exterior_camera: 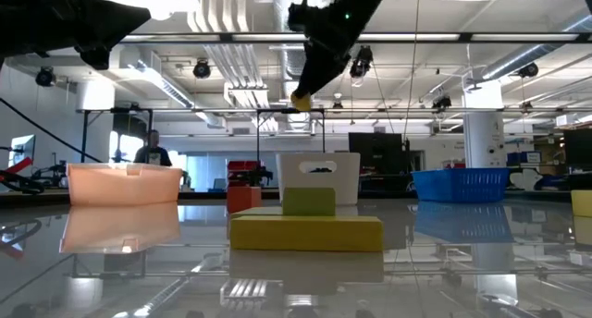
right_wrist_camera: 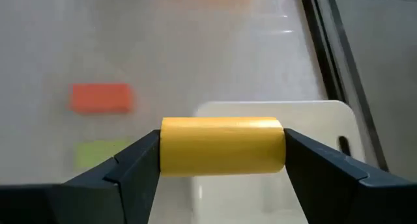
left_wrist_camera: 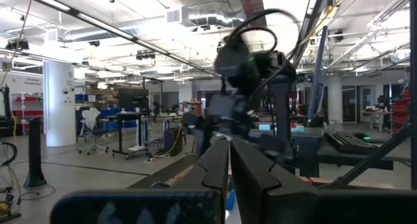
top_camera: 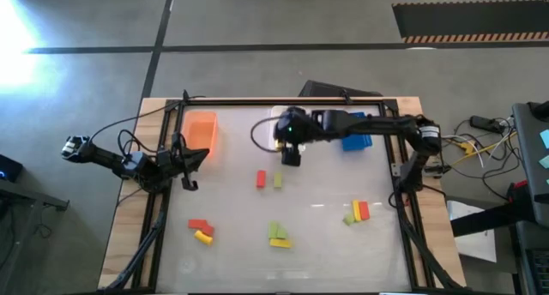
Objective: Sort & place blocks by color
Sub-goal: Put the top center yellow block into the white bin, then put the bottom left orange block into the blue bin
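My right gripper (top_camera: 292, 155) hangs high over the far middle of the table, shut on a yellow block (right_wrist_camera: 221, 146) above the white bin (right_wrist_camera: 277, 191). The yellow block (exterior_camera: 302, 102) also shows at the fingertips in the low view. A red block (top_camera: 261, 179) and a green block (top_camera: 278, 181) lie flat on the table just nearer than it. More red, yellow and green blocks lie in small groups near the front (top_camera: 202, 231) (top_camera: 278, 237) (top_camera: 357, 213). My left gripper (top_camera: 192, 183) waits at the table's left side, shut (left_wrist_camera: 228, 165) and holding nothing. My right gripper pinches the yellow block by its two short ends (right_wrist_camera: 164, 149) between its two fingers (right_wrist_camera: 130, 172), so the block spans the gap. The fingers slant down from above. The block hangs level, lifted clear, over the white bin.
An orange bin (top_camera: 200, 130) stands at the far left and a blue bin (top_camera: 357, 141) at the far right, with the white bin (exterior_camera: 319, 177) between them. A dark frame (top_camera: 283, 100) runs round the table. Bare table lies between the block groups.
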Available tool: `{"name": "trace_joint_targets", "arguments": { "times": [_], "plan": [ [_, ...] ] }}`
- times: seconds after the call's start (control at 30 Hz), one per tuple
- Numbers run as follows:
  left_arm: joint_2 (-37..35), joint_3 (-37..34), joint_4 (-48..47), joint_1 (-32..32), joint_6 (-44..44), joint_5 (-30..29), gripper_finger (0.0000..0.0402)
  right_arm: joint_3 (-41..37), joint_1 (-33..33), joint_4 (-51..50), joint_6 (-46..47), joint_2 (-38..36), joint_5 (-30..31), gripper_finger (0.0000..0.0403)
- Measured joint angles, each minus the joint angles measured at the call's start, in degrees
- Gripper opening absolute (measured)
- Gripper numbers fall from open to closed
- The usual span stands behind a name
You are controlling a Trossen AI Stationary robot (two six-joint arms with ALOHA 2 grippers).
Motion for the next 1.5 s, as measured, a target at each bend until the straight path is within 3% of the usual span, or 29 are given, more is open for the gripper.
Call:
{"name": "trace_joint_targets", "arguments": {
  "times": [0.43, 0.67, 0.97, 1.27, 1.5],
  "plan": [
    [0.06, -0.04, 0.02, 0.0, 0.09, -0.59, 0.0002, -0.08, -12.85, 0.83, -9.33, 11.31, -7.64, 0.0272],
    [0.07, -0.04, 0.15, 0.0, 0.08, -0.78, 0.0002, -0.02, -14.37, 1.84, -10.83, 13.14, -7.78, 0.0277],
    [0.02, -0.02, 1.03, 0.0, -0.34, -0.83, 0.0002, -0.11, -14.28, 1.65, -10.82, 15.06, -7.63, 0.0322],
    [0.39, 0.11, 1.02, 0.0, -5.18, -0.93, 0.0001, -0.11, -13.11, 0.68, -7.79, 8.8, -7.56, 0.0305],
    [3.95, 3.58, 1.23, 0.0, -13.22, -1.01, 0.0001, -4.25, -6.64, 4.81, -3.24, -0.62, -7.09, 0.0271]
  ]
}}
